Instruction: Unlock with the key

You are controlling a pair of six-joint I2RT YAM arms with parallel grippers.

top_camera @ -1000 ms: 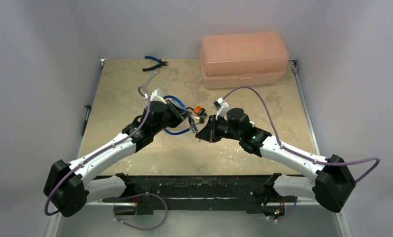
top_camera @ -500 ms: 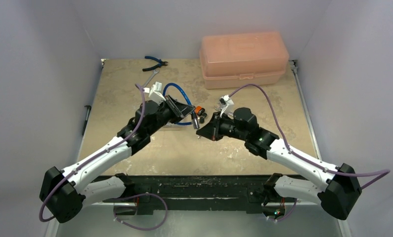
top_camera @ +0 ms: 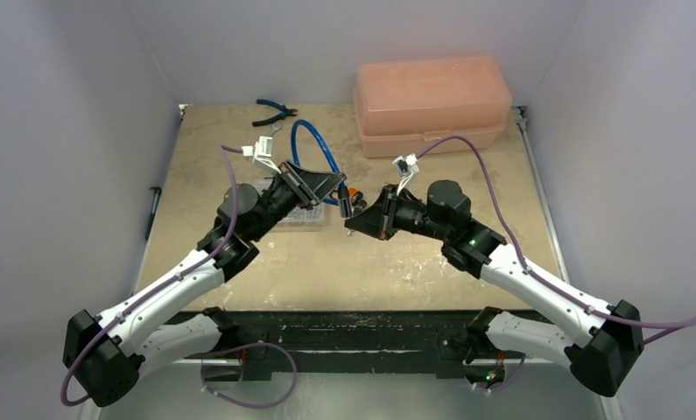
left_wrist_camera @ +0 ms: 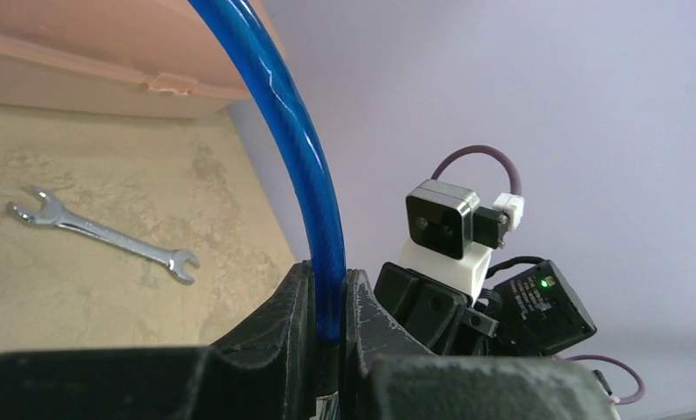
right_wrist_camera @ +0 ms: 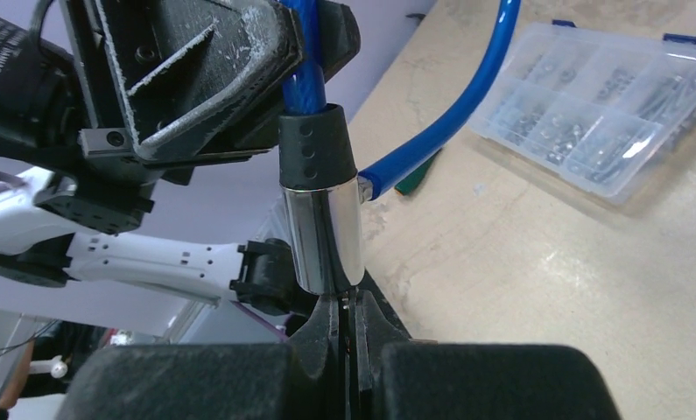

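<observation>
Premises present as a robotics test cell fitted out as a workshop bench: a stone-patterned tabletop (top_camera: 397,262) boxed in by plain pale walls (top_camera: 73,131), carrying pliers (top_camera: 276,111), an open-ended wrench (left_wrist_camera: 99,233), a salmon plastic toolbox (top_camera: 432,105) and a clear compartmented box of small hardware (right_wrist_camera: 589,118).

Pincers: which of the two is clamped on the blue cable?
The left pincer: it squeezes the blue cable. The right pincer is shut just beneath the silver lock barrel, off the cable.
</observation>
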